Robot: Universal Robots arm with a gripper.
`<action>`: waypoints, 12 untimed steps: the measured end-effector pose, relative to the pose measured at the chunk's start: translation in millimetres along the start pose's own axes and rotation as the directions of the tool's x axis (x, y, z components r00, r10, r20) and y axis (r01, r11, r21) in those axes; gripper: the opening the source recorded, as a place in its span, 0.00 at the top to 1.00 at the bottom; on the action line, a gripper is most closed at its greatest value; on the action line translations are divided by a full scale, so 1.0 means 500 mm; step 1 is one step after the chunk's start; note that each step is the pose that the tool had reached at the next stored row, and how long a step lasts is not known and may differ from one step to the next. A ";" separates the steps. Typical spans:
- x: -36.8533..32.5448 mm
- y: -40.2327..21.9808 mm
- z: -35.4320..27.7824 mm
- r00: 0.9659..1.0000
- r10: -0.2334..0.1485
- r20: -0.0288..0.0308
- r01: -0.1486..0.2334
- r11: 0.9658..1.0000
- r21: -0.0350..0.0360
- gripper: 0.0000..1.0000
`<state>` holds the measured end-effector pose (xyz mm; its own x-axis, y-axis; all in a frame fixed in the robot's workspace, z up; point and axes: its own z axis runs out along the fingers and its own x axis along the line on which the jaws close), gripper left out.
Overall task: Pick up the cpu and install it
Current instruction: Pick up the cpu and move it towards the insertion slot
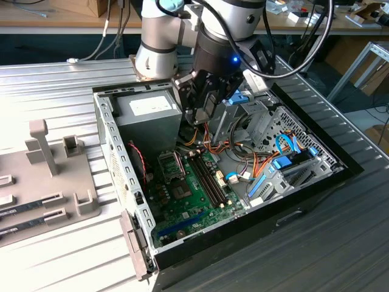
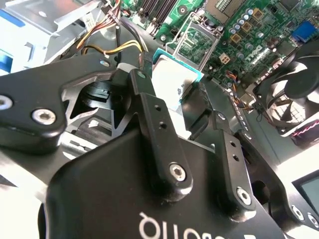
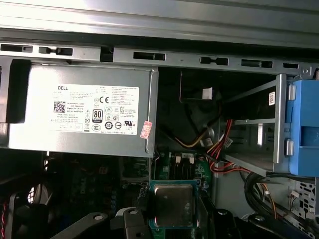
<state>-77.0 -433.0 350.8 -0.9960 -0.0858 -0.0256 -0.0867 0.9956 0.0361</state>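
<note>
- The gripper (image 1: 199, 117) hangs inside the open computer case (image 1: 115, 164), pointing down over the green motherboard (image 1: 191, 194).
- Its two black fingers (image 2: 149, 107) press against opposite edges of the cpu (image 2: 172, 79), so the chip is clamped between them at their tips.
- In the first wrist view the cpu (image 3: 173, 203) shows its silvery-grey top and thin green rim, directly ahead of the fingers (image 3: 130, 221).
- The cpu is held clear of the board and is not seated. In the second wrist view the metal-framed socket (image 2: 197, 35) lies beyond the chip, further down from the gripper.
- In the exterior view the socket (image 1: 169, 163) sits below the gripper, with the long memory slots (image 1: 209, 179) beside it.
- The grey power supply (image 1: 149, 112) stands just beside the gripper, on the exterior view's left.
- A black fan (image 2: 294, 99) lies near the gripper, off to one side of the socket.
- A grey parts tray (image 1: 61, 194) rests outside the case, well apart from the gripper.
</note>
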 end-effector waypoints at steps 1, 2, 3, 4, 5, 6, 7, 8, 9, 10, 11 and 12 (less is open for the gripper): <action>0.000 -0.002 0.001 1.000 0.000 0.000 0.000 1.000 0.000 0.53; 0.000 -0.004 0.002 1.000 0.000 0.000 0.000 1.000 0.000 0.53; 0.000 -0.007 0.003 1.000 0.000 0.000 0.000 1.000 0.000 0.53; 0.000 -0.010 0.004 1.000 0.000 0.000 0.000 1.000 0.000 0.53; 0.000 -0.013 0.004 1.000 0.000 0.000 0.000 1.000 0.000 0.53; 0.000 -0.017 0.005 1.000 0.000 0.000 0.000 1.000 0.000 0.53; 0.000 -0.020 0.006 1.000 0.000 0.000 0.000 1.000 0.000 0.53; 0.000 -0.023 0.006 1.000 0.000 0.000 0.000 1.000 0.000 0.53; -0.001 -0.027 0.007 1.000 0.000 0.000 0.000 1.000 0.000 0.53; -0.002 -0.031 0.008 1.000 0.000 0.000 0.000 1.000 0.000 0.53; -0.003 -0.035 0.009 1.000 0.000 0.000 0.000 1.000 0.000 0.53; -0.004 -0.039 0.010 1.000 0.000 0.000 0.000 1.000 0.000 0.53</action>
<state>-73.0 -452.0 345.3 -0.9960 -0.0858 -0.0256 -0.0867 0.9956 0.0362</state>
